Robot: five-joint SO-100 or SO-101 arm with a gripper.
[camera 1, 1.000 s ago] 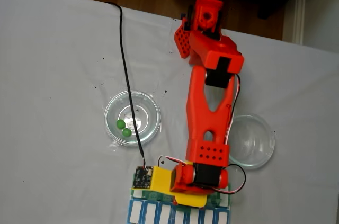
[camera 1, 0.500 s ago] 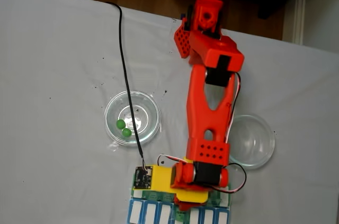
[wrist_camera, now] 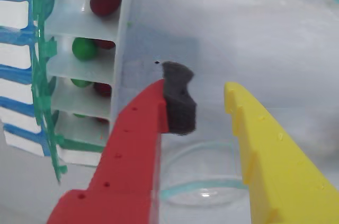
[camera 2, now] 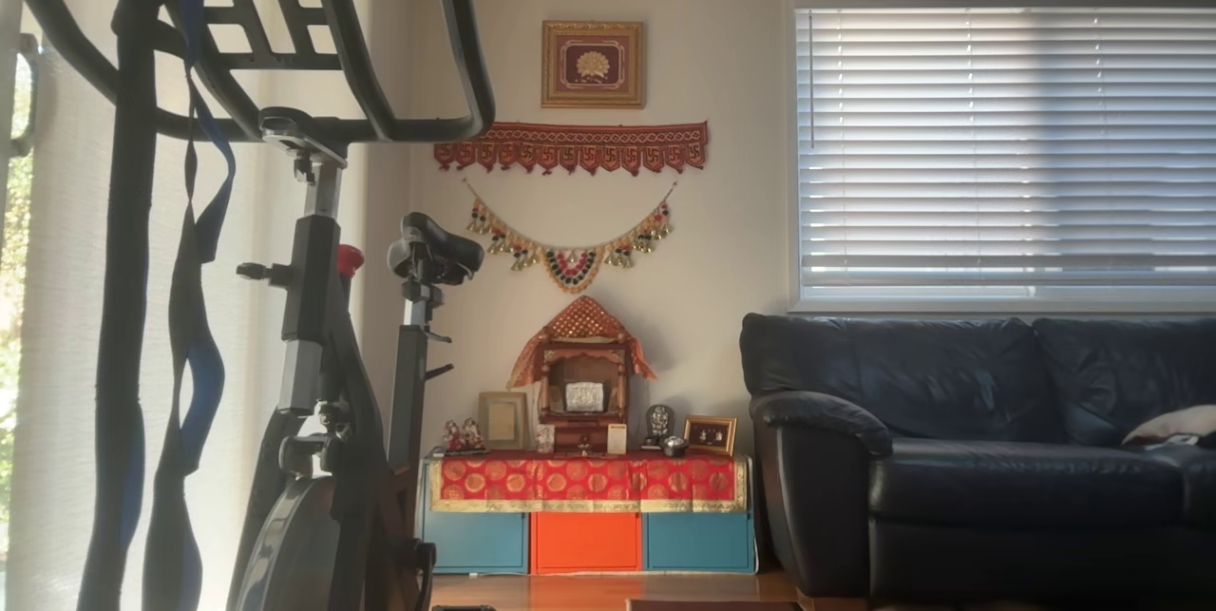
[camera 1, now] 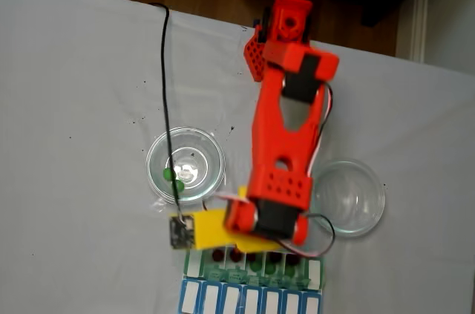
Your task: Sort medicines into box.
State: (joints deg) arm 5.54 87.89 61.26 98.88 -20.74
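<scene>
1. Wrist view: the fingers (wrist_camera: 198,105) are spread and empty, just beside the box (wrist_camera: 87,78), which already holds red and green medicines (wrist_camera: 84,48).
2. The arm (camera 1: 286,136) has swung back off the box toward the dish (camera 1: 185,164), where two green balls (camera 1: 170,175) wait; probably fetching the next.

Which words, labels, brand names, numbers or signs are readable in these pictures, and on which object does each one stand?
No text is readable in these pictures.
Pill organiser: its lids show no readable day labels; too blurred and small.
Framed picture on the wall: a gold emblem, no words.
Small frames on the cabinet: too small to read.
Tool, glass dishes: no markings seen.
</scene>
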